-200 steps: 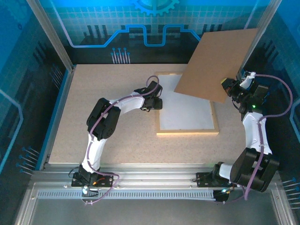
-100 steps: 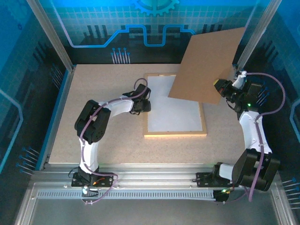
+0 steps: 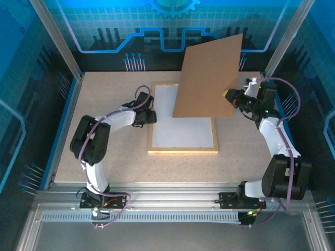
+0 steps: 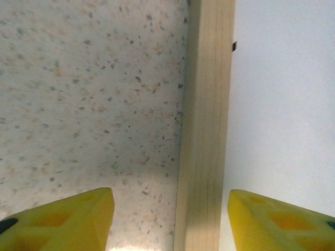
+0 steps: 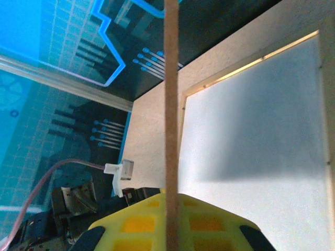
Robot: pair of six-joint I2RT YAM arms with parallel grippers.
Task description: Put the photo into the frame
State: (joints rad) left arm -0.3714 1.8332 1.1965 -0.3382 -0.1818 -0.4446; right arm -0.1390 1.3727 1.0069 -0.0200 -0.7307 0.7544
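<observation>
the left end effector [image 3: 150, 116] sits low at the left rail of the frame [image 3: 182, 151], its jaws released and standing apart. in the left wrist view its yellow fingers [image 4: 68, 222] straddle that pale wooden rail, one over the speckled bench [image 3: 104, 89] and the other over the white side. the outer finger is apart from the rail; whether the inner one touches the wood cannot be told. it grasps nothing. the right end effector [image 3: 230, 96] is clenched on the right edge of a brown board [image 3: 207, 76], which it holds up off the bench, tilted steeply, with its far corner raised toward the back wall. the board hangs over the far right part of the frame. in the right wrist view the board shows edge-on as a thin upright strip running down between the yellow pads [image 5: 136, 225], which press on both of its faces. the frame lies flat on the bench between the two arms, long sides running away from the bases. a white sheet [image 3: 186, 133] lies inside it and fills the opening from rail to rail. the sheet's upper face is plain white, so whether it is the photo turned face down cannot be told.
</observation>
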